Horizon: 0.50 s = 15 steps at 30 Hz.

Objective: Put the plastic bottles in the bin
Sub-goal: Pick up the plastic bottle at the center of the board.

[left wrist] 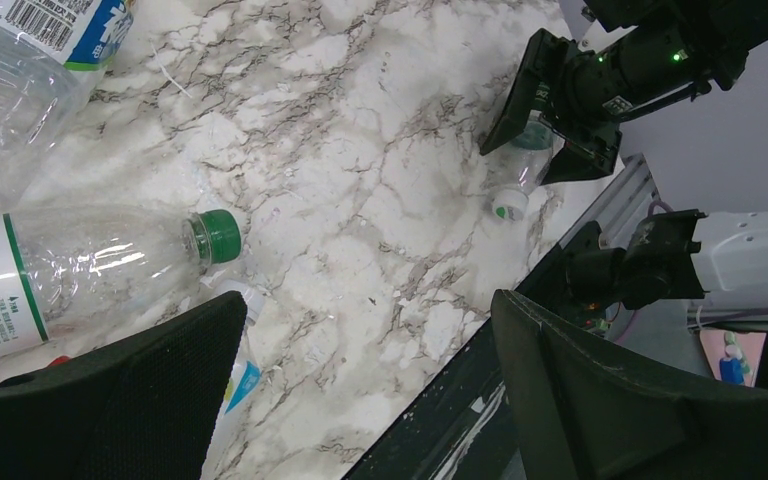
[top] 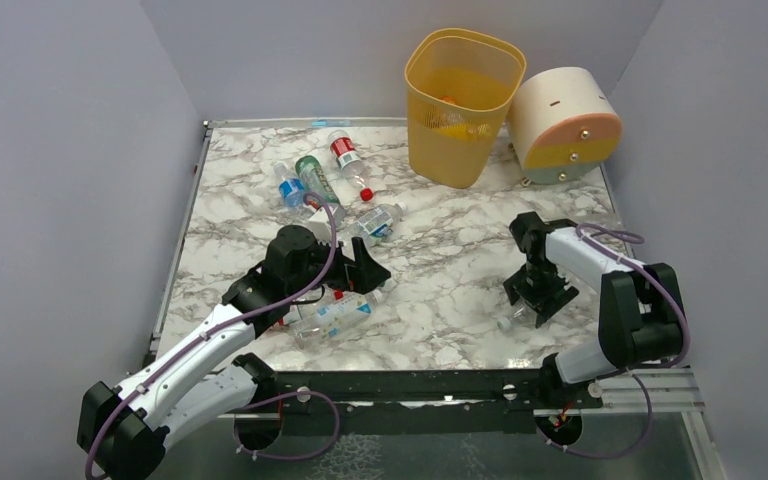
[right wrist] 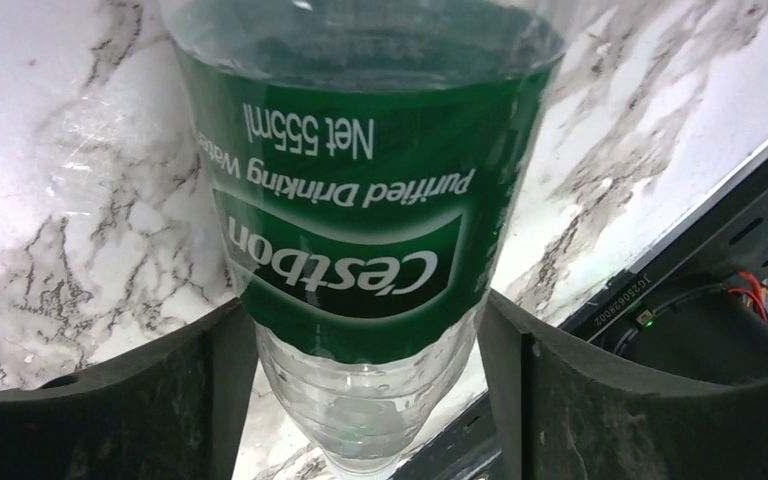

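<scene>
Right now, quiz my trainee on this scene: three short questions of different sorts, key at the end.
1. True or false: the bin lies tipped on its side.
2. Pick one: the bottle between the fingers of the right gripper has a label that is A) red, B) green, C) blue.
3. Fill in: the left gripper is ____, with nothing between its fingers.

Key: 1 false (it stands upright); 2 B; 3 open.

A robotics lab cell: plain grey walls (top: 60,150) box in a marble-patterned table (top: 450,290) carrying 2 bolted arms (top: 200,345).
</scene>
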{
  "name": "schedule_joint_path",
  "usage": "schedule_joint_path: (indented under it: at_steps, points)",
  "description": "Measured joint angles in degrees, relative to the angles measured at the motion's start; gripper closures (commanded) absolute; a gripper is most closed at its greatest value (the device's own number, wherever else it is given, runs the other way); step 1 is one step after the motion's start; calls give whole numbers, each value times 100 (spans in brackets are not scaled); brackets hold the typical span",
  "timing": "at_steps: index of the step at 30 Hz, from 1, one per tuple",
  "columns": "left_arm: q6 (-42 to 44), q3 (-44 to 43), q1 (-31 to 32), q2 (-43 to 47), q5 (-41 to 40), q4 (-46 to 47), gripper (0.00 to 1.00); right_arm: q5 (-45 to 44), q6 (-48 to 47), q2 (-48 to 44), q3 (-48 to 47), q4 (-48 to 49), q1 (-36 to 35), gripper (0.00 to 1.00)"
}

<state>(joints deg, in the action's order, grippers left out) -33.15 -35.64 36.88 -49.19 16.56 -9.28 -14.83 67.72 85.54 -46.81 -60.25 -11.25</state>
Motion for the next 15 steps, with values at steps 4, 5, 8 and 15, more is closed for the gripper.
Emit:
schedule_joint_path:
  at_steps: [4,5,8,15]
  points:
    - [2,0,0,0,0,-15,1,70,-214,-9,7,173,-2,33]
    - [2,0,0,0,0,-22,1,79,-284,-22,7,216,-9,35]
    - [2,0,0,0,-2,-26,1,107,-505,-219,48,444,-103,38]
    - [0,0,0,-131,-11,-31,1,293,-1132,-1141,286,1099,-612,47]
